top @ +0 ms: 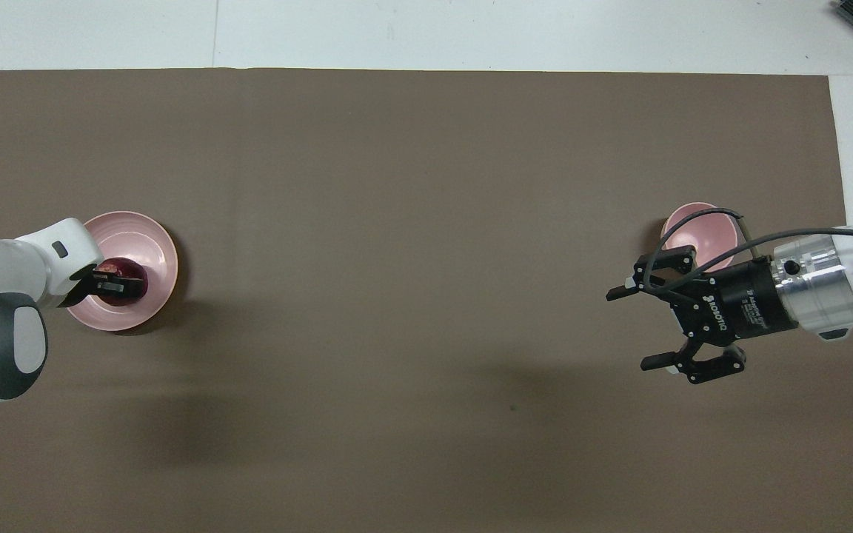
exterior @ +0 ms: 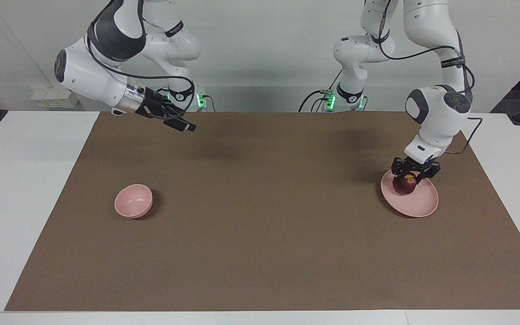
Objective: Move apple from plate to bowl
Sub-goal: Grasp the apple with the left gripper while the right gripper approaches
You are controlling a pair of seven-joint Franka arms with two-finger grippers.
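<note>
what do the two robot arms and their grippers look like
Both arms are glossy white with dark grey joint caps and loose black cables. The left gripper is black with linked fingers. The right gripper is black too, with white lettering, behind a silver wrist ring.

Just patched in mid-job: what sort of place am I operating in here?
Probably a robotics lab test bench, not a kitchen: a white table under a plain brown mat, bare white wall, and only a dark red apple, pale pink plate and small pink bowl.
</note>
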